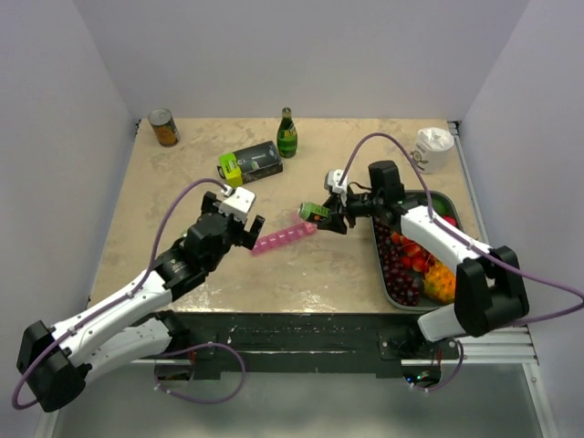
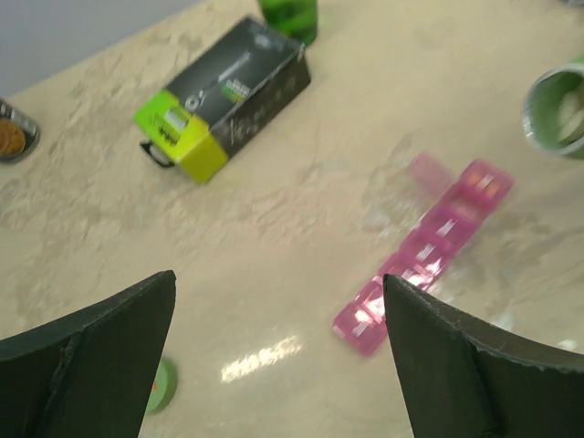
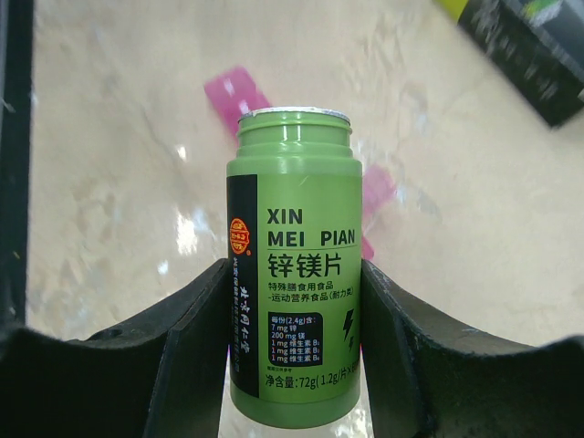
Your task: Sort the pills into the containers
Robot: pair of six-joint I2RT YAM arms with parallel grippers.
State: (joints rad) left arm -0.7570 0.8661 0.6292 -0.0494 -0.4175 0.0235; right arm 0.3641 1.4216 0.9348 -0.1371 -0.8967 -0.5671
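The pink pill-organiser strip (image 1: pixel 284 240) (image 2: pixel 429 251) lies slantwise near the middle of the tabletop (image 1: pixel 155 201), with one end lid flipped open. The left gripper (image 1: pixel 251 228) (image 2: pixel 278 283) hangs just beside the strip's nearer end, jaws spread wide and holding nothing. The right gripper (image 1: pixel 333 219) (image 3: pixel 292 265) has its jaws partly closed on a green supplement bottle (image 1: pixel 315 212) (image 3: pixel 294 274). The bottle is uncapped, its mouth tipped towards the strip's other end. A black-and-lime box (image 1: pixel 251 164) (image 2: pixel 224 100) sits nearer the far edge, and a fruit tray (image 1: pixel 387 287) lies along the right edge.
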